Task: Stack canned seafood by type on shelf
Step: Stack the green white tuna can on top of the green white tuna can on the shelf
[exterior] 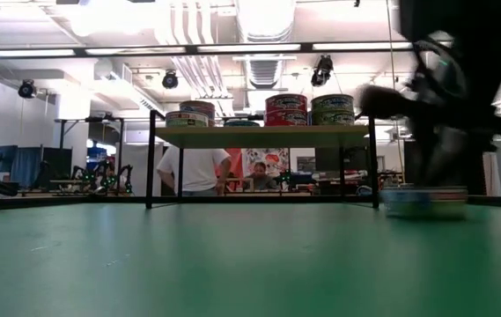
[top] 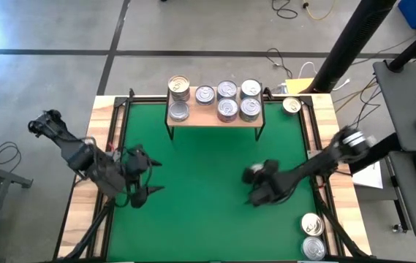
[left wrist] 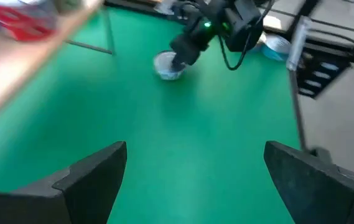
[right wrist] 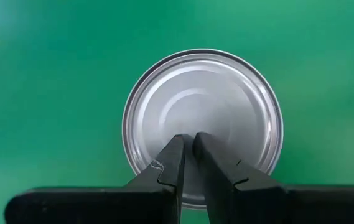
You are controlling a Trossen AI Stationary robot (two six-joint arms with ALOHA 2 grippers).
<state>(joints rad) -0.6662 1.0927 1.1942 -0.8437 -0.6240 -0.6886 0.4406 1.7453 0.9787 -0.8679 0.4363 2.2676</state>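
Directly beneath the right pincer (right wrist: pixel 189 146) a silver-topped tin (right wrist: pixel 203 118) sits flat on the green worktop (top: pixel 200 190); the pincer's two fingers are pressed together with their tips over the middle of the lid, holding the tin by its top. From the low camera the tin (exterior: pixel 424 201) rests on the mat with this arm just above it. Across the mat from it, the left pincer (top: pixel 148 177) hangs over bare green with its fingers spread wide and nothing between them. Beyond both pincers, at the far edge of the mat, stands the shelf (top: pixel 215 119), carrying tins (top: pixel 227 100) in stacks and singles. On the mat on the right pincer's side, one tin (top: pixel 291 105) lies beside the shelf, and two more tins (top: pixel 311 235) lie at the near corner.
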